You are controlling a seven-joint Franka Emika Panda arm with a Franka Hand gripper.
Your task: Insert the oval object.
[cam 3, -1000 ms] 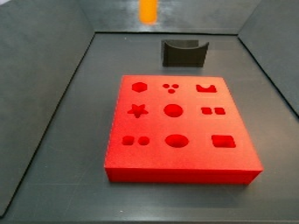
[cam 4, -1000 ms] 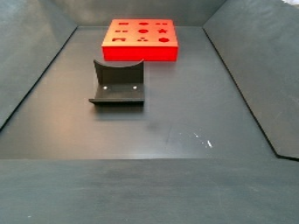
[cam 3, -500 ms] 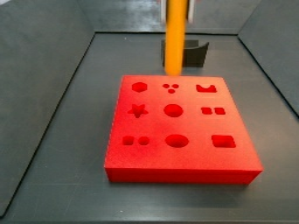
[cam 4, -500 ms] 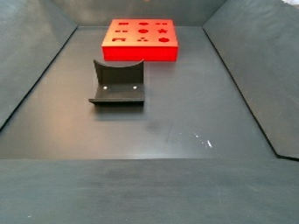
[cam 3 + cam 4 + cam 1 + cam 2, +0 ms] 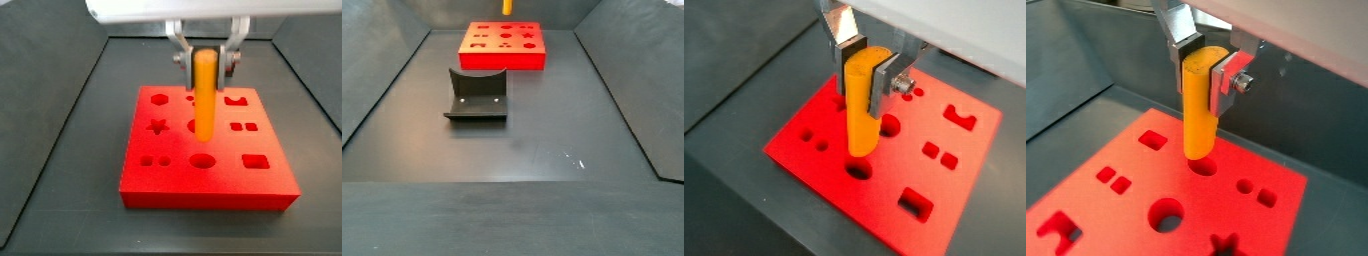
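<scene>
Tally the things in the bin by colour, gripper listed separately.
Orange: 1, the peg, held upright above the block.
Red: 1, the block.
Dark: 1, the fixture.
Gripper: 1, shut on the peg.
Total: 4.

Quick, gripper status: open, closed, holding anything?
Gripper: closed on the orange peg, held upright above the red block, the peg's tip just over a hole.

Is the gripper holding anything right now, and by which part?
Yes: the gripper holds the oval object upright by its upper end, its lower end free above the red block.
</scene>
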